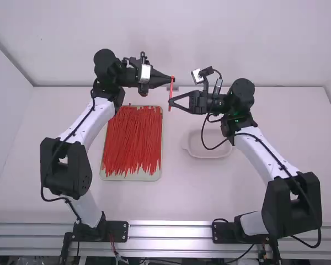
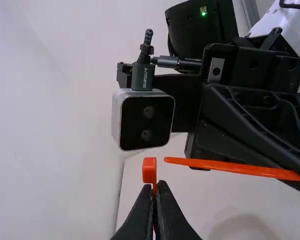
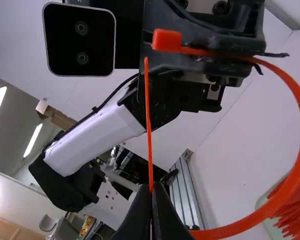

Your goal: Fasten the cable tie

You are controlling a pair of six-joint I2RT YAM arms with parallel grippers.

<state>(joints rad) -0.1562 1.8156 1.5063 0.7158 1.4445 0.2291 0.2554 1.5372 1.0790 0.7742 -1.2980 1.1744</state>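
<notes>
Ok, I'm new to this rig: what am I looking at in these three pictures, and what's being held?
Two white-and-black robot arms stand at a white table. The high view looks down from behind them; the other two come from cameras on each arm's wrist. On the table lie a flat beige tray of red cable ties and a shallow white dish. The left end effector pinches one thin red plastic cable tie beside its head; the right end effector pinches its tail end.
</notes>
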